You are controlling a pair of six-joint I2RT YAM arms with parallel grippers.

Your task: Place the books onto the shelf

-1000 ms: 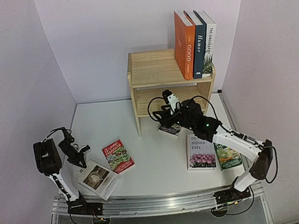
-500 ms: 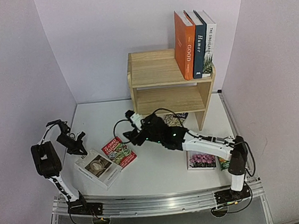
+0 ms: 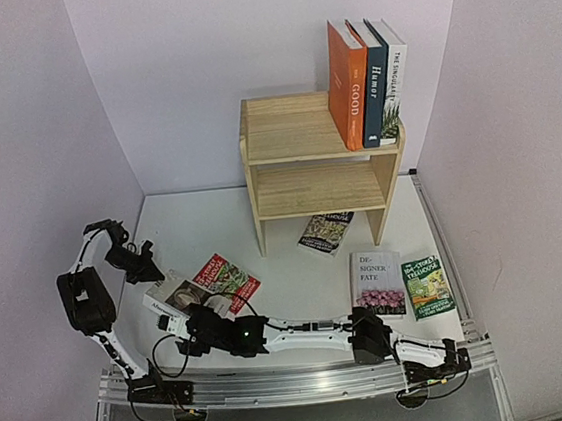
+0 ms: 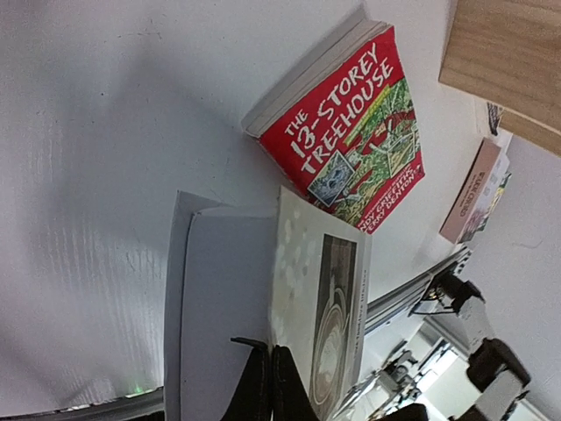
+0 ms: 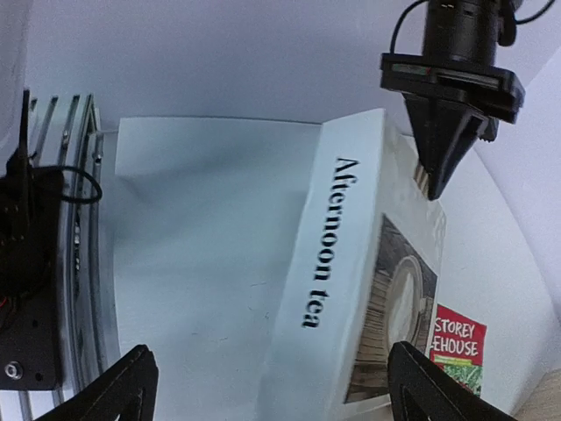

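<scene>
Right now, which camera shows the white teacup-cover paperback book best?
Right wrist: the white teacup-cover paperback fills it, spine title clear, cover visible. Left wrist shows its cover slanted; top view shows it small.

Seen from above, the right gripper point(image 3: 180, 322) is a dark lump over the near end of the white book point(image 3: 169, 295), and how its jaws stand cannot be read there. Its own camera shows only two fingertips point(image 5: 131, 386), cut by the bottom edge, and just a corner of the red book point(image 5: 456, 346), its title clipped. The left wrist view cuts off the white book's near end and most of the left gripper point(image 4: 270, 355), and catches one corner of the shelf point(image 4: 508, 61). The dark book point(image 3: 326, 232) has a title that seems too small to read.
</scene>
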